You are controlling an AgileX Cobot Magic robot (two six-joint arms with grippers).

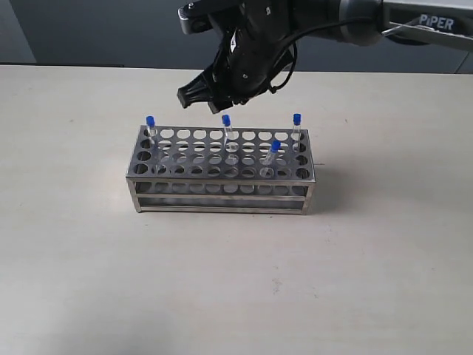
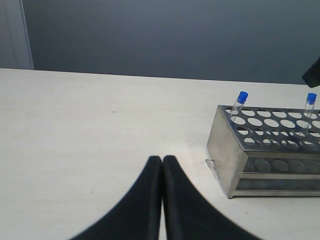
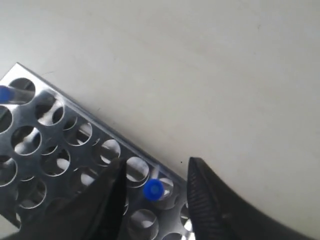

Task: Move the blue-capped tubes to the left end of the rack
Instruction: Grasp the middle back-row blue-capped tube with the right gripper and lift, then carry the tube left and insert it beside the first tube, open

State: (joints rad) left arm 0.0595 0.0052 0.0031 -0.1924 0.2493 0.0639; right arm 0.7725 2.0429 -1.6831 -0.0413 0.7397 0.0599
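The silver rack (image 1: 222,189) stands mid-table with four blue-capped tubes upright in it: one at the left end (image 1: 150,121), one in the back row's middle (image 1: 226,120), one at the back right corner (image 1: 296,118), one nearer the front right (image 1: 275,146). My right gripper (image 1: 207,102) hovers open just above the middle tube. In the right wrist view that tube's cap (image 3: 153,189) sits between the spread fingers (image 3: 205,195), untouched. My left gripper (image 2: 162,161) is shut on nothing, low over the table, apart from the rack's end (image 2: 225,150).
The bare beige tabletop (image 1: 89,259) surrounds the rack on all sides. A dark wall (image 2: 165,35) runs behind the table's far edge. The right arm (image 1: 414,22) reaches in from the upper right.
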